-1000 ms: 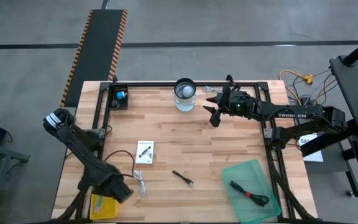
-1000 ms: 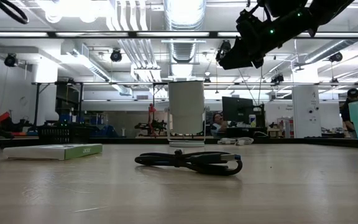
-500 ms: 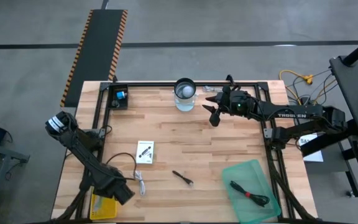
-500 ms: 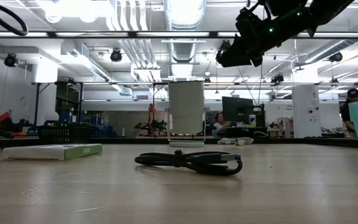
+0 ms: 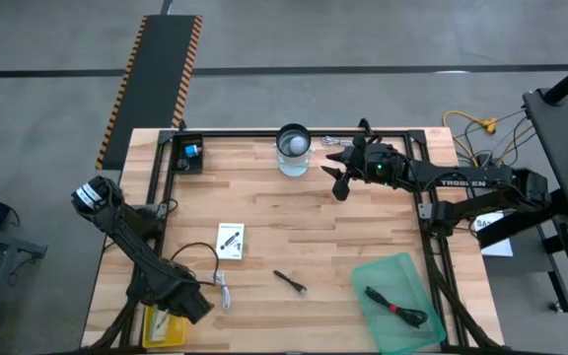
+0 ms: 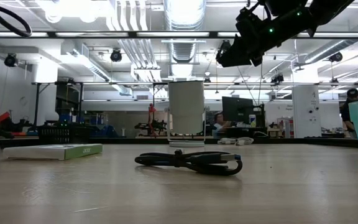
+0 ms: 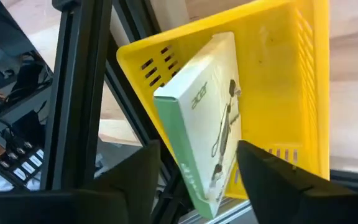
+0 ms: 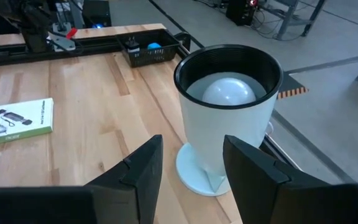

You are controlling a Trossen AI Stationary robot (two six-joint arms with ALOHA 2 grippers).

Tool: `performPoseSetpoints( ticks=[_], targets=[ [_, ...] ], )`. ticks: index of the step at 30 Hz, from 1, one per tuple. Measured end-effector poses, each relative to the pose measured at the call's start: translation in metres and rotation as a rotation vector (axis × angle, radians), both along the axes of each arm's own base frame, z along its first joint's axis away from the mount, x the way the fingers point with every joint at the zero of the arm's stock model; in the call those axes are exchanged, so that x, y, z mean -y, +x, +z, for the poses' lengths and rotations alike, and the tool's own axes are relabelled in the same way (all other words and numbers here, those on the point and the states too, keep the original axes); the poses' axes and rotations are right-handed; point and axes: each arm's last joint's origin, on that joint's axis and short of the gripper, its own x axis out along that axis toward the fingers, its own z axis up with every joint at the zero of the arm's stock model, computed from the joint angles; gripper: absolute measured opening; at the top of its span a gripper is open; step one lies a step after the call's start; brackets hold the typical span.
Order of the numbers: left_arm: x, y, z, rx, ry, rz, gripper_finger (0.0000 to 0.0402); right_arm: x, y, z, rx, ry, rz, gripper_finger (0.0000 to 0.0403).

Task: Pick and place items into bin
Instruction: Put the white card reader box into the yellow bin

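Proximity favoured the left pincer (image 5: 187, 307), fingers apart above the yellow bin (image 5: 156, 328), with the short white cable (image 5: 224, 290) just beside it, lying front-to-back.

Grey concrete floor (image 5: 363, 35), ceiling ducts (image 6: 182, 12), striped mat (image 5: 161, 69)

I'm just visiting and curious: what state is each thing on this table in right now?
Left gripper: open, over the yellow bin.
Yellow bin: holds one white packet.
Right gripper: open, facing the jar.
Jar: upright, uncovered.
Green bin: holds a black cable.
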Motion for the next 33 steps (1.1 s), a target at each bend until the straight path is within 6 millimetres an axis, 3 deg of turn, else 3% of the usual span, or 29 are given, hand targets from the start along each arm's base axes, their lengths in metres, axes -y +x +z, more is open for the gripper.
performPoseSetpoints(
  ticks=[5, 12, 15, 20, 27, 33],
  targets=[
    [-0.002, -0.002, 0.008, 0.041, -0.059, -0.061, 0.0232, 0.0, 0.0, 0.0, -0.001, 0.0, 0.0, 0.0157],
    [-0.017, -0.012, 0.027, 0.073, -0.067, -0.07, 0.0235, 0.0, 0.0, 0.0, -0.003, 0.0, 0.0, 0.0153],
    [-0.028, -0.019, 0.035, 0.15, 0.025, -0.114, 0.0235, 0.0, 0.0, -0.001, -0.004, 0.001, 0.0, 0.0156],
    [-0.048, -0.016, 0.044, 0.471, 0.294, -0.171, 0.0235, 0.0, 0.0, -0.001, -0.008, 0.002, 0.0, 0.0156],
    [-0.07, 0.011, 0.047, 0.811, 0.6, -0.217, 0.0235, 0.0, -0.001, -0.002, -0.014, 0.004, 0.0, 0.0149],
    [-0.094, 0.046, 0.033, 0.76, 0.669, -0.058, 0.0235, 0.0, -0.001, -0.002, -0.014, 0.003, 0.0, 0.0151]
  ],
)
